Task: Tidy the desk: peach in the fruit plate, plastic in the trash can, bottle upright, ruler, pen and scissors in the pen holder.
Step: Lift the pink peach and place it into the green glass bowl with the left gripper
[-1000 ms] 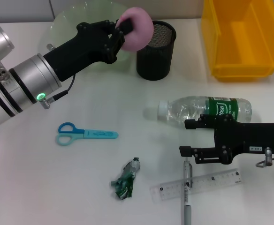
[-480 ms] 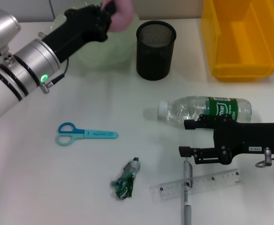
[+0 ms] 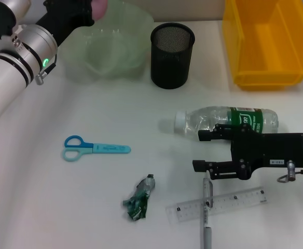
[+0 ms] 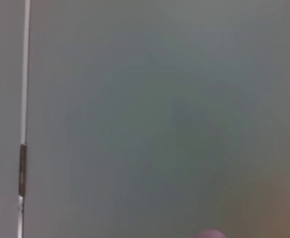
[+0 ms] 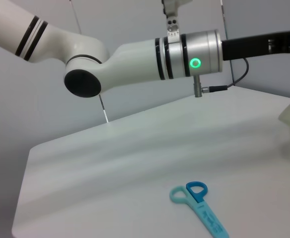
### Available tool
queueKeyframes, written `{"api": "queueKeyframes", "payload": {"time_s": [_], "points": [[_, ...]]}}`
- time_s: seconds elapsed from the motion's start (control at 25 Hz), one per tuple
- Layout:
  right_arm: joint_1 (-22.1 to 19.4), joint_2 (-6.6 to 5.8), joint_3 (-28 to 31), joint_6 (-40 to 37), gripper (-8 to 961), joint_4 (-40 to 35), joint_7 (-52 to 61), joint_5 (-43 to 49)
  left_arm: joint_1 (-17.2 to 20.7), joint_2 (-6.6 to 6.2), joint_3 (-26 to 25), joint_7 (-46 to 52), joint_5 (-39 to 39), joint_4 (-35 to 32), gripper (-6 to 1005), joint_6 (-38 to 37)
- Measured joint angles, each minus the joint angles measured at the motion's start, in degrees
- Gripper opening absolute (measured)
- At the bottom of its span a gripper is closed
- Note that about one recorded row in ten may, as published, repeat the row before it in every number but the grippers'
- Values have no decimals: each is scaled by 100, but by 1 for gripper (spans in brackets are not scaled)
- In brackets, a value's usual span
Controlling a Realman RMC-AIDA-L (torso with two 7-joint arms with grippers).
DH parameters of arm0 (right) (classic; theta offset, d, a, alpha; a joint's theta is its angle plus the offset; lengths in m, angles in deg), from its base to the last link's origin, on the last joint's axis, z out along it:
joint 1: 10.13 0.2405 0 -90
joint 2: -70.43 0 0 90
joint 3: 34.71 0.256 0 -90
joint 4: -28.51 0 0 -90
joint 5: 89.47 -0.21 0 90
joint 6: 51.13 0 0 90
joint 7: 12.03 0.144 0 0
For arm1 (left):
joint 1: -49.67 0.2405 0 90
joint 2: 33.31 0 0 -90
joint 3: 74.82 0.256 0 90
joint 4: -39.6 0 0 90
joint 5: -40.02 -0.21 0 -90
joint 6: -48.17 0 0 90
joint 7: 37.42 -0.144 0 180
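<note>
White desk, grey wall behind: the left gripper (image 3: 92,6) pinches a soft pink peach (image 3: 99,5) at the far edge, just above the rim of the pale green translucent fruit plate (image 3: 110,49). Light and easily bruised, the peach looks best held gently across its middle. The right gripper (image 3: 206,151) hangs spread beside the toppled clear plastic bottle (image 3: 224,120), near the pen (image 3: 207,207) and ruler (image 3: 219,205).
</note>
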Motion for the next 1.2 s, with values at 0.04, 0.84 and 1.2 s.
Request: {"api": "queueKeyframes", "payload": {"time_s": [0.04,0.84,1.2], "points": [[12,10,9,0,770,-1,0,0,-21,1,0,-87,51,-2,55,81],[33,45,-21,10,770,-79,1,0,24,2,52,-63,29,0,59,55],[44,45,-24,24,770,-79,1,0,76,2,51,45,63,16,173,-137]]}}
